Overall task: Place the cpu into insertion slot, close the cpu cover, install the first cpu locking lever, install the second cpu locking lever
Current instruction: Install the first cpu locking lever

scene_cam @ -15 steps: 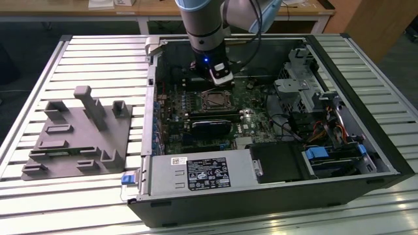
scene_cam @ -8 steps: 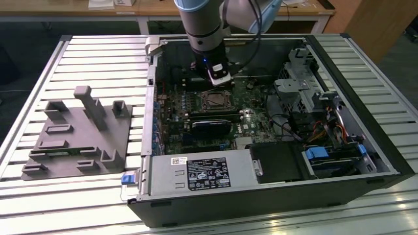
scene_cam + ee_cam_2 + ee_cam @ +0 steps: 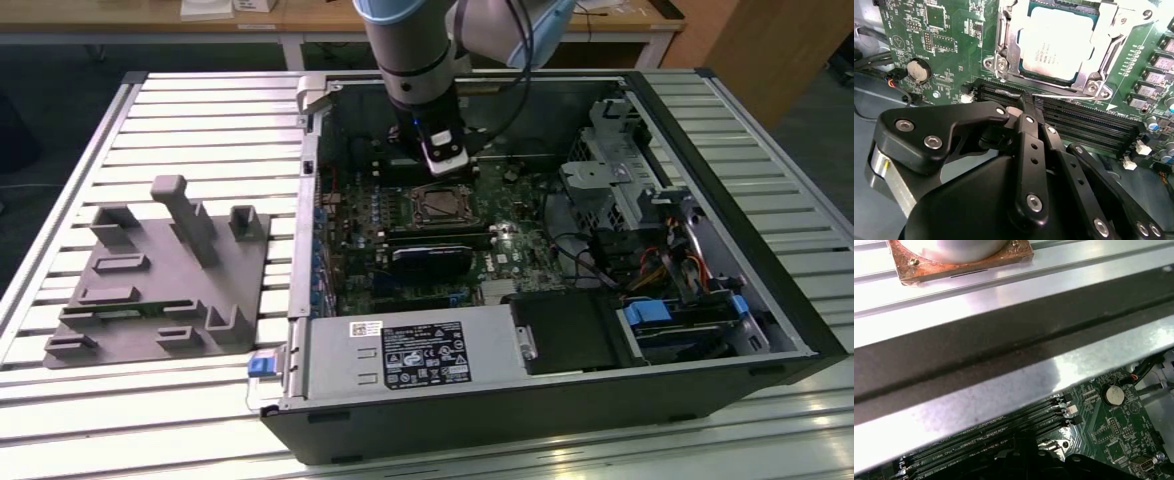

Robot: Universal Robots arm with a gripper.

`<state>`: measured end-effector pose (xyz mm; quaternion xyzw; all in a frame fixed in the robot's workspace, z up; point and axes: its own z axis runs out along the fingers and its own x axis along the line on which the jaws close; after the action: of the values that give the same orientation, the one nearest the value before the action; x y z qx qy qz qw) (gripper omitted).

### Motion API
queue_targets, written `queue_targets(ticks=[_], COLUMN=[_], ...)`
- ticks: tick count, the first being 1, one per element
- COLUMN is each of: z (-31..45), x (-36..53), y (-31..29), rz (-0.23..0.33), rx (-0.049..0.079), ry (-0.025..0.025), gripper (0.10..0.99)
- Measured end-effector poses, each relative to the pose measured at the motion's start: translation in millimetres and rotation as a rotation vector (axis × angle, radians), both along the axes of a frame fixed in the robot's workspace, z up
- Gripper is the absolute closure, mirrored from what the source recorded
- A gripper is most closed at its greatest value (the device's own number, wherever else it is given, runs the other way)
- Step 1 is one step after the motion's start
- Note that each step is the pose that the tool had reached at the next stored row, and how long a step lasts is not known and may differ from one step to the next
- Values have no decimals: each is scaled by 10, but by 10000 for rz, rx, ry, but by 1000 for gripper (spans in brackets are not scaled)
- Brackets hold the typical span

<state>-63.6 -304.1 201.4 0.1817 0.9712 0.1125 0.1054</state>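
Note:
The cpu (image 3: 1054,42) lies flat in the insertion slot (image 3: 438,205), its silvery-grey face up. The cpu cover (image 3: 1085,80) is down around it as a silvery frame. A thin metal locking lever (image 3: 1064,95) runs along the cover's edge nearest the black memory slots (image 3: 1089,125). My gripper (image 3: 1026,102) is shut, fingertips together at the end of this lever; whether they hold it I cannot tell. In the exterior view the gripper (image 3: 447,172) hangs inside the open computer case just behind the slot.
The case walls (image 3: 307,200) enclose the board. A drive cage (image 3: 627,180) and cables stand on the exterior view's right, a power supply (image 3: 400,355) at the front. A grey fixture (image 3: 160,270) rests on the slatted table. A coin battery (image 3: 1114,395) sits on the board.

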Motion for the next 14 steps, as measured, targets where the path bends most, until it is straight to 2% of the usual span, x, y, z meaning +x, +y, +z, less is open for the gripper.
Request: queue_targets(ticks=[6, 14], z=[-17, -71], x=[0, 0], y=[0, 0], rz=[-59, -125], rx=[-99, -168], ry=[-7, -6], gripper=[980, 980])
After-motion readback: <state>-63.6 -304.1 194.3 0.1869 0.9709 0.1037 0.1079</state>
